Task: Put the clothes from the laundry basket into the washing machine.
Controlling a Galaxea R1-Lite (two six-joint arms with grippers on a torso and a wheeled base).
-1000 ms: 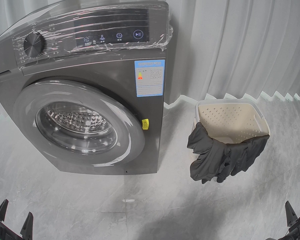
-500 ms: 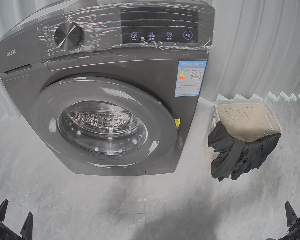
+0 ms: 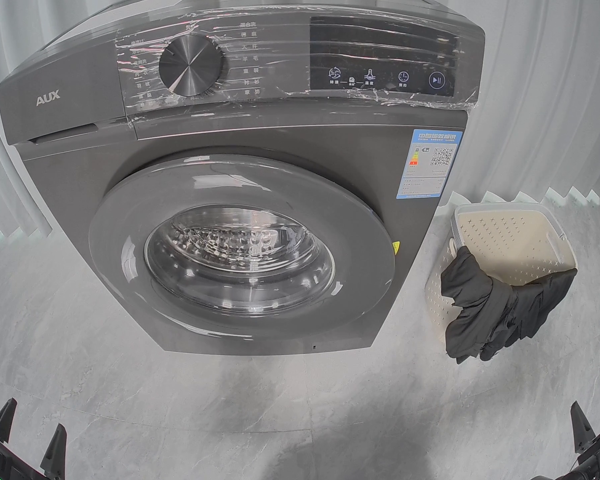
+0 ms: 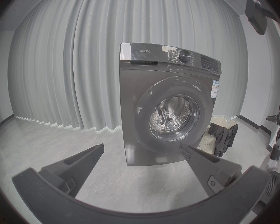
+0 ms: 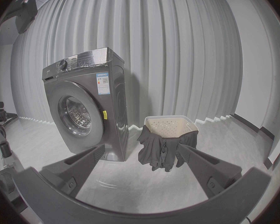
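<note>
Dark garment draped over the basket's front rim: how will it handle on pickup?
Likely floppy: the dark garment sags in folds over the laundry basket rim, so it should droop and trail from any pinch point. Probably light, yet the basket looks light too and may tip or drag if cloth snags the rim.

The dark grey metal front-loading washing machine (image 3: 260, 138) bears a short brand word (image 3: 47, 97) in pale capitals at its upper left. Small characters ring the round silver dial (image 3: 190, 65), too fine to make out. On the black touch panel (image 3: 380, 48) to the right, four round icons glow, the rightmost a play-pause sign (image 3: 437, 81). Below hangs a blue-edged energy label (image 3: 429, 163) with coloured bars and a square code. A small yellow sticker (image 3: 396, 247) lower down is illegible.
</note>
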